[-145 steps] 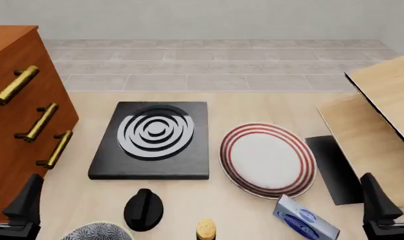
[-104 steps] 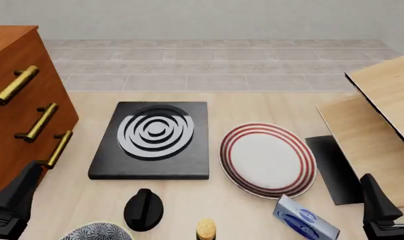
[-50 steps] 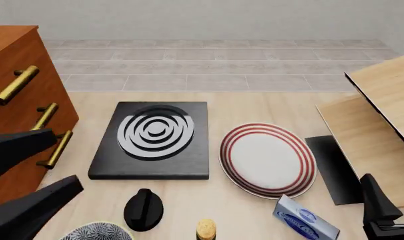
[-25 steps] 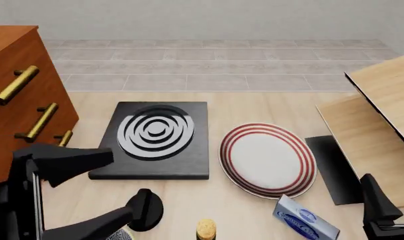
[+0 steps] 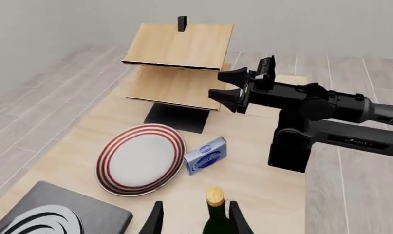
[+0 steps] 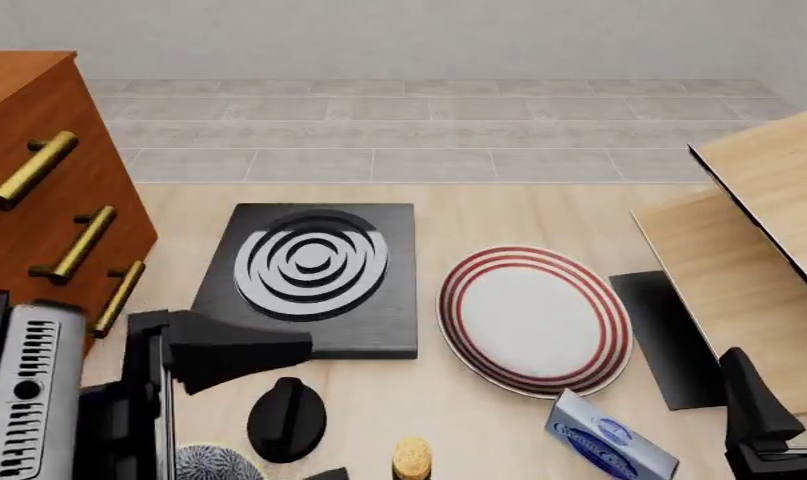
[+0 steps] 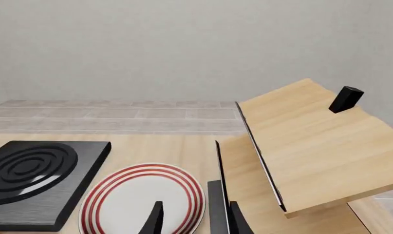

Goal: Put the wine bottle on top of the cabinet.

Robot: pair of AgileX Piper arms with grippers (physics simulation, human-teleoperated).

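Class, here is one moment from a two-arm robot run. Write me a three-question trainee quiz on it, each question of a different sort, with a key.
1. True or false: the wine bottle already stands on the cabinet.
2. Which lies nearest the red-ringed plate? A blue box B cabinet C patterned bowl
3. Fill in: the left hand has one finger on each side of the bottle's ____.

Key: 1 false; 2 A; 3 neck.

wine bottle [image 6: 411,459] body cut off below, cabinet [image 6: 30,190] top partly seen
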